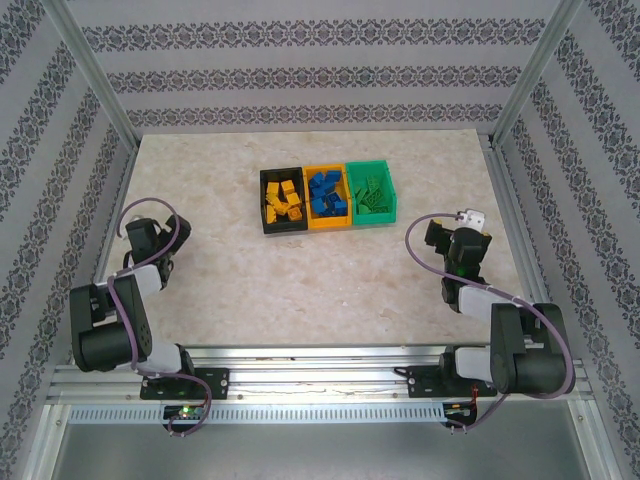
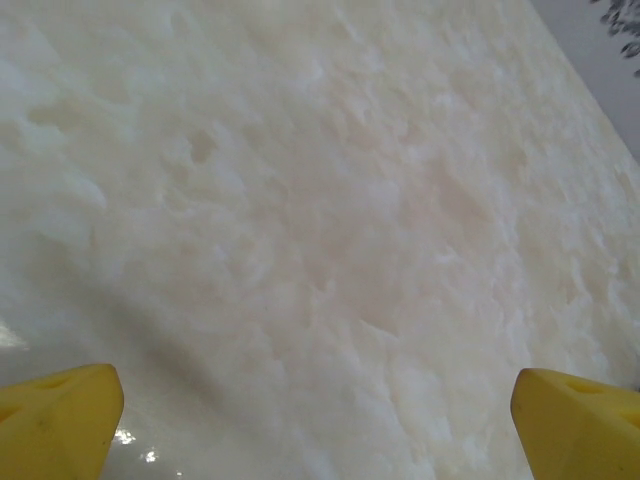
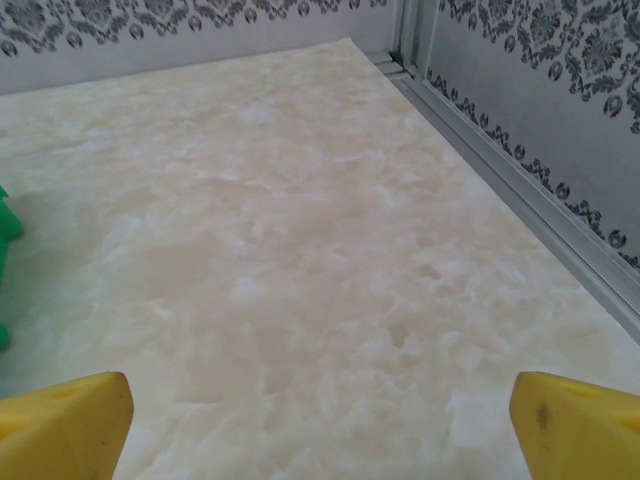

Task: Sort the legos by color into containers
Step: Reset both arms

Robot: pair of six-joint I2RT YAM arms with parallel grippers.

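Three containers stand side by side at the back middle of the table. The black bin (image 1: 264,202) holds yellow legos (image 1: 285,200), the orange bin (image 1: 327,226) holds blue legos (image 1: 327,193), and the green bin (image 1: 391,196) holds green legos (image 1: 368,192). My left gripper (image 2: 318,425) hangs over bare table at the near left, open, its yellow fingertips (image 2: 60,415) far apart with nothing between them. My right gripper (image 3: 320,425) is open too, over bare table at the near right. A sliver of the green bin (image 3: 5,230) shows at its view's left edge.
Both arms are folded back near their bases, the left arm (image 1: 110,310) and the right arm (image 1: 520,350). Metal frame posts and patterned walls (image 1: 320,75) enclose the table. A rail (image 3: 520,190) runs along the table's right edge.
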